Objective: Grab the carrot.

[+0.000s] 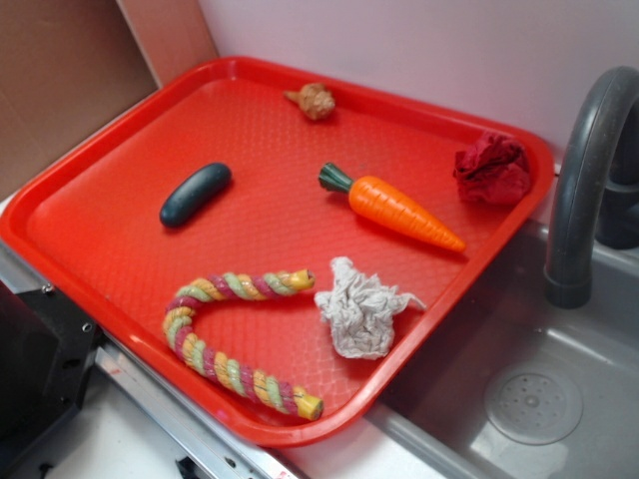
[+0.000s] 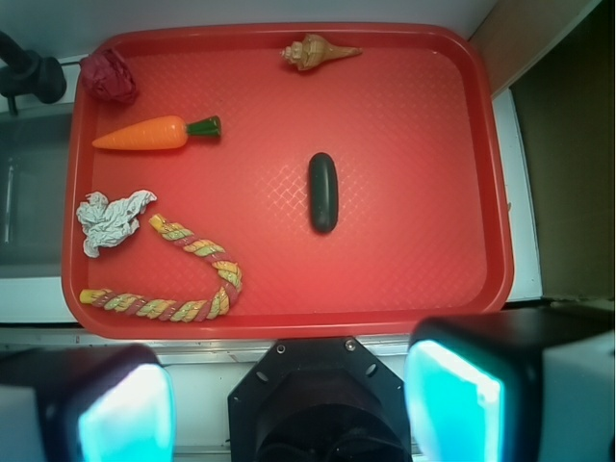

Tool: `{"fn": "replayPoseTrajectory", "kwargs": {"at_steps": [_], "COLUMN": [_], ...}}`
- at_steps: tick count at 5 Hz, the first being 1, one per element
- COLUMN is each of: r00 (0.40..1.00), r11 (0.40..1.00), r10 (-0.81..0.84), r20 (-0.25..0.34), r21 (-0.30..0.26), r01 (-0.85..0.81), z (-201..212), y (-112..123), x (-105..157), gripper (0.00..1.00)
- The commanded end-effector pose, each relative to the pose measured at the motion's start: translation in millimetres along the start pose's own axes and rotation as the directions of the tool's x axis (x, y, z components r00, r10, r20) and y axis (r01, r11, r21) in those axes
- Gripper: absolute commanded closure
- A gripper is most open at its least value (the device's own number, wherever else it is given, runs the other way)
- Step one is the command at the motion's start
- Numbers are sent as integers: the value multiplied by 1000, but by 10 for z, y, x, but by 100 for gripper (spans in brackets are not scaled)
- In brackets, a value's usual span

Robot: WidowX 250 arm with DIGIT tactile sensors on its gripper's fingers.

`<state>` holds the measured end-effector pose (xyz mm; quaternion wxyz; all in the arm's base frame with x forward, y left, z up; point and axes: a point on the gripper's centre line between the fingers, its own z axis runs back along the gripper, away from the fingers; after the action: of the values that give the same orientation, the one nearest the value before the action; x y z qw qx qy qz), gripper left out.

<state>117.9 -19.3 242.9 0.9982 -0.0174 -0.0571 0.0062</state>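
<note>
Tool [image 2: 289, 404] is hovering with fingers spread, off the tray's [image 2: 404, 289] near edge; carrot [image 2: 154, 133] is lying at eleven o'clock, well apart.

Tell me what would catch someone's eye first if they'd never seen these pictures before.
The bright red tray fills the scene, beside a grey sink. On it, the glossy orange carrot lies apart from the rest, between a crumpled red wad and a dark green oblong toy. Nearer the front, a striped rope curls beside crumpled white paper, and the gripper hangs open, off the tray's edge.
</note>
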Motion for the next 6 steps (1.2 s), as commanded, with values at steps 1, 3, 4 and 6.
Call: {"fn": "replayPoseTrajectory", "kwargs": {"at_steps": [1, 3, 4, 6], "r00": [1000, 881, 739, 297], "r11": [1000, 881, 738, 290], "r10": [0, -471, -674, -939], "r20": [0, 41, 12, -173], "r21": [0, 81, 51, 65], "r01": [0, 467, 673, 955], "z": [0, -300, -559, -1274], "y": [0, -261, -455, -826], "x": [0, 507, 724, 1103], "gripper": [0, 0, 0, 0]}}
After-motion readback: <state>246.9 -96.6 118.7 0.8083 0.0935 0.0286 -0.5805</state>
